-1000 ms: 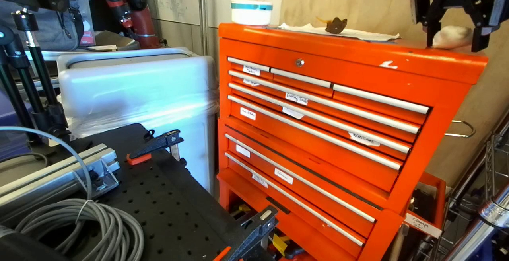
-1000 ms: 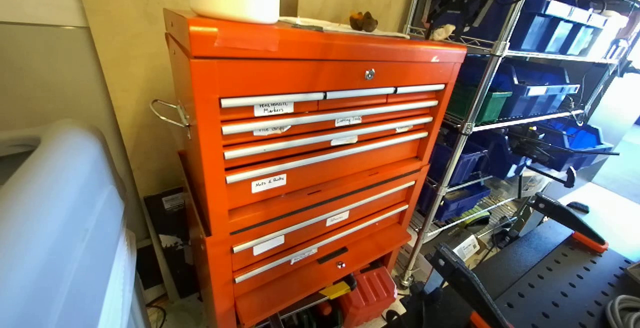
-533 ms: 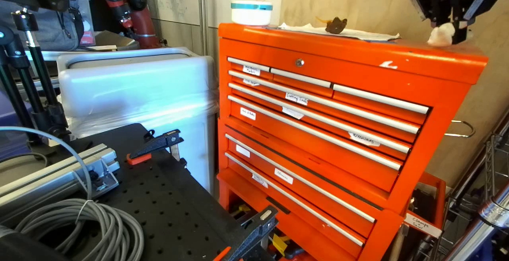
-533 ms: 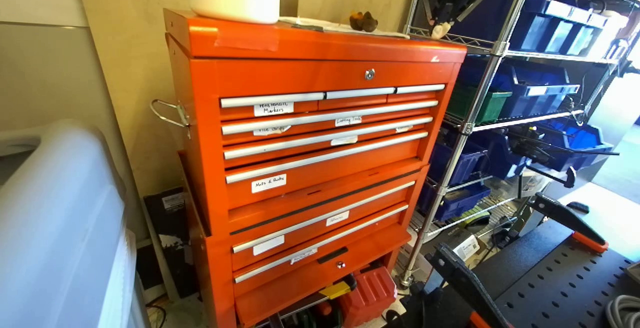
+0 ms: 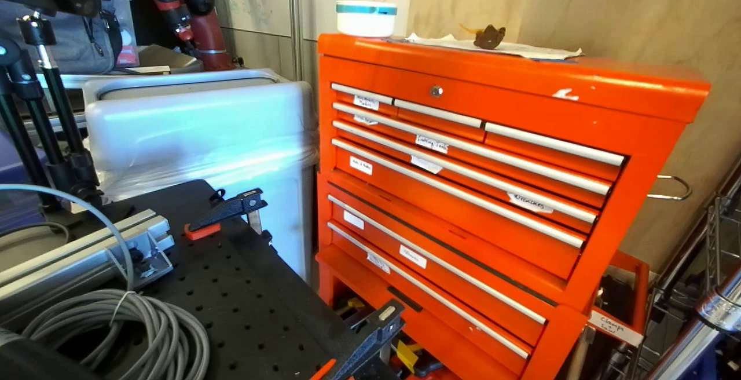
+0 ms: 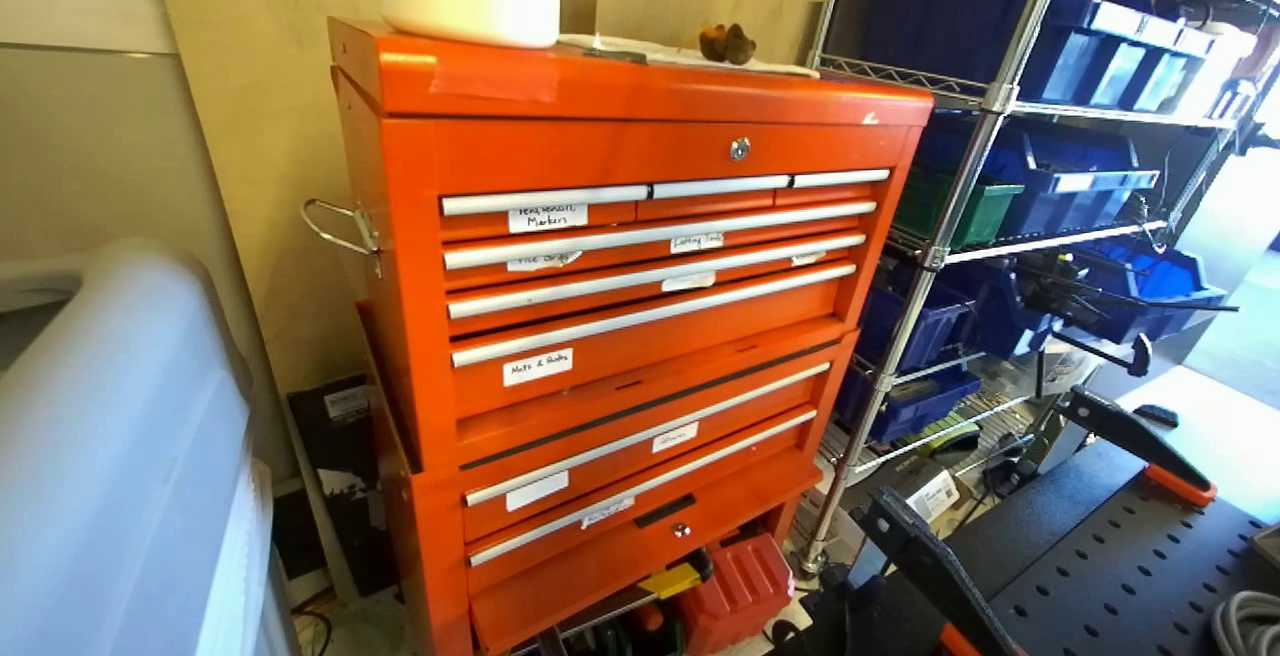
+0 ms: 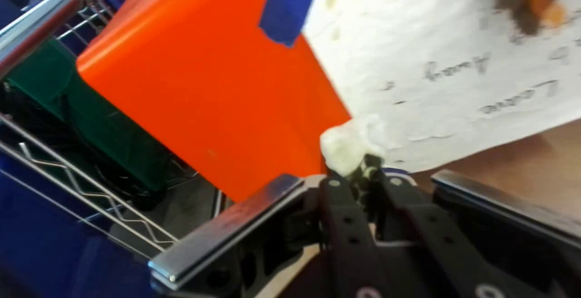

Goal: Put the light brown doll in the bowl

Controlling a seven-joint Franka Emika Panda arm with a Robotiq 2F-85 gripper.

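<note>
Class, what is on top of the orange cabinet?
The bowl, and paper with blue tape at its edge and a dark brown lump on it. The cabinet top beneath bowl and paper is hidden.

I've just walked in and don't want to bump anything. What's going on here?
A robot's gripper is closed on the pale doll, holding it in the air above the orange chest. It is meant for the bowl, which stands at one end of the chest's top; the doll is not in there yet. A brown lump lies on the paper on the chest.
</note>
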